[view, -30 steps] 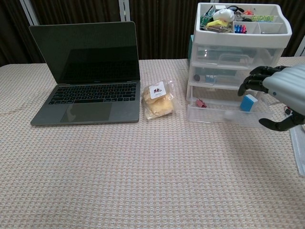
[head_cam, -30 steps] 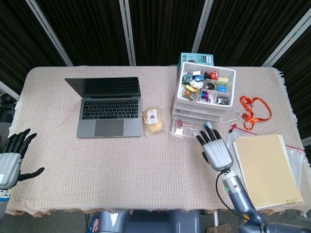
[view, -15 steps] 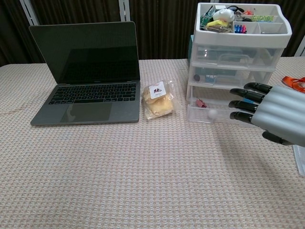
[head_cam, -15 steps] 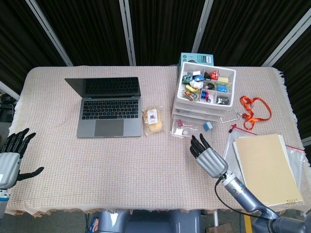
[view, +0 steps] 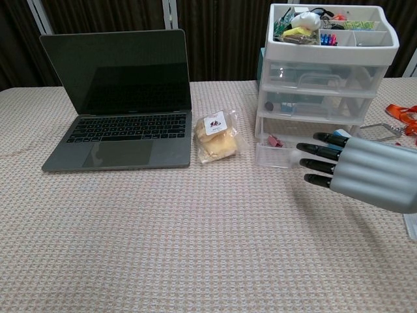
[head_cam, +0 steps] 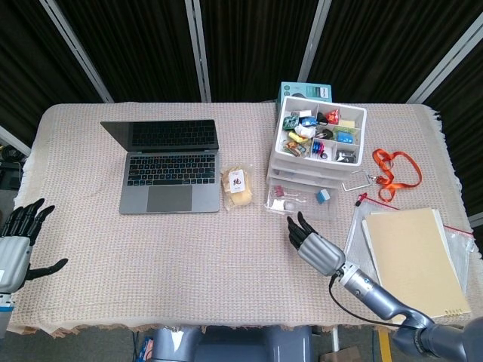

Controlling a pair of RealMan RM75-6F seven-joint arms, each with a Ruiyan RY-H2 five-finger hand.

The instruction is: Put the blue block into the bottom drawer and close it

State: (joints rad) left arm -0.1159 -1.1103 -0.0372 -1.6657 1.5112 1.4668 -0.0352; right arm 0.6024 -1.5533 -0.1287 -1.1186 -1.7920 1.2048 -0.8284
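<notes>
Surface: beige woven cloth (head_cam: 189, 249).
Right hand (head_cam: 313, 245): fingers extended, holding nothing.
Clear plastic bottom drawer (head_cam: 302, 202): pulled out, just beyond fingertips (view: 313, 150).
Small blue block (head_cam: 323, 195): inside the drawer.
Left hand (head_cam: 16, 241): spread, far off.

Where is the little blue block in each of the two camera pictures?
Head view: the small blue block lies at the right end of the pulled-out clear bottom drawer.
Chest view: only a sliver of the block shows above the grey right hand.
Shared landmark: the white plastic drawer unit.
</notes>
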